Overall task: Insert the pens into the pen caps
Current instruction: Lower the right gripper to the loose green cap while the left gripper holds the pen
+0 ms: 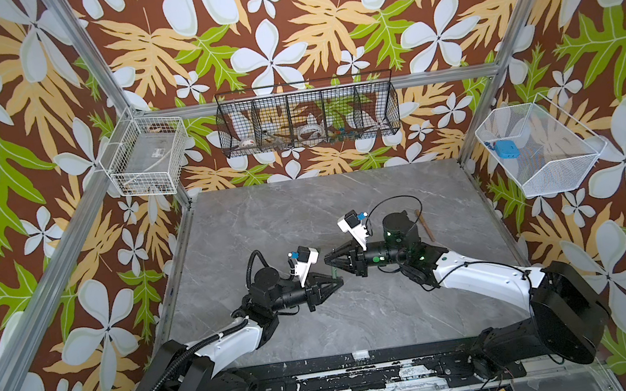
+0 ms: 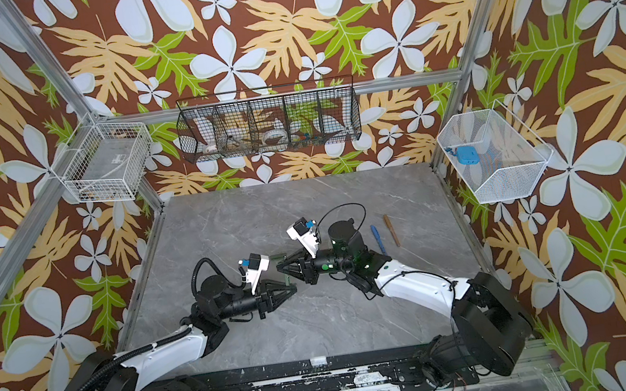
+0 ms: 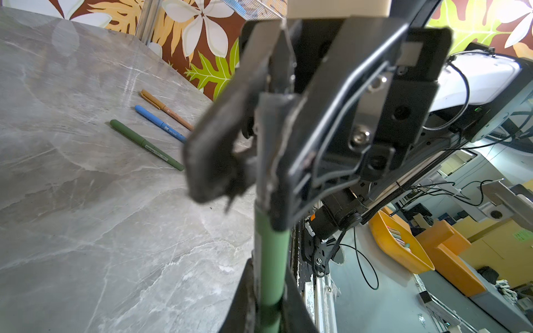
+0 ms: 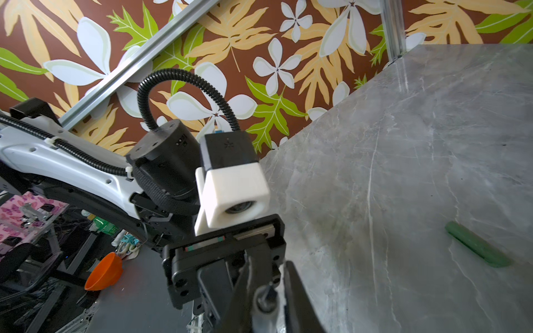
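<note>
My left gripper (image 3: 269, 276) is shut on a green pen (image 3: 271, 259), held well up over the middle of the table in both top views (image 1: 340, 283) (image 2: 293, 287). The pen's far end reaches in between the fingers (image 3: 213, 161) of my right gripper (image 4: 269, 274), which meets the left one tip to tip (image 1: 327, 259) (image 2: 279, 268). Its jaws stand slightly apart around that end, so it is open. A loose green pen cap (image 4: 477, 248) lies flat on the table. A green pen (image 3: 145, 144), a blue one (image 3: 160, 123) and an orange-brown one (image 3: 165, 109) lie side by side.
The blue pen (image 2: 376, 237) and the orange-brown pen (image 2: 391, 230) lie behind my right arm near the table's right edge. A black wire basket (image 1: 308, 117) hangs on the back wall, with white baskets at left (image 1: 146, 158) and right (image 1: 536, 150).
</note>
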